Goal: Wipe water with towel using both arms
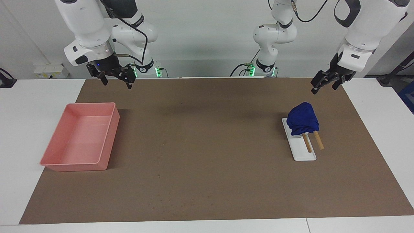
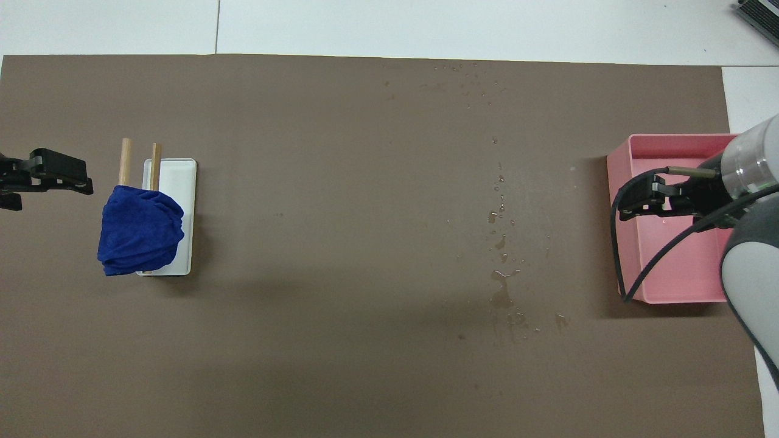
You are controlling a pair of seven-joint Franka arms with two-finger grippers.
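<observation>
While both arms are hanging raised over the brown mat [image 1: 207, 181], nothing on the worktop [image 1: 32, 106] is being touched. The towel [image 1: 303, 122], a deep-blue wrinkled bundle, is sitting draped over the two wooden rods [image 1: 313, 141] of a white rack [image 1: 302, 152] toward the left arm's end of the worktop, presumably parked there so that it stays lifted and easy to pinch from above. The left hand [image 1: 327, 83] is hovering just beside the rack and apart from the cloth, its fingers fully parted, which is suggesting it is the one lined up to take the towel first. The right hand [image 1: 116, 77] is hanging at the right arm's end; from above it is covering part of the pink tray [image 1: 106, 139], yet the facing view is showing it well up in the air, fingers spread and holding nothing.

In the overhead view a trail of water drops and small puddles [image 2: 502, 286] is lying on the mat between the rack and the tray, closer to the tray. The wiping is judged not yet begun. The spill being nearer the right arm's end than the towel probably explains why two arms are needed: one arm for fetching, the other for reaching the wet patch.
</observation>
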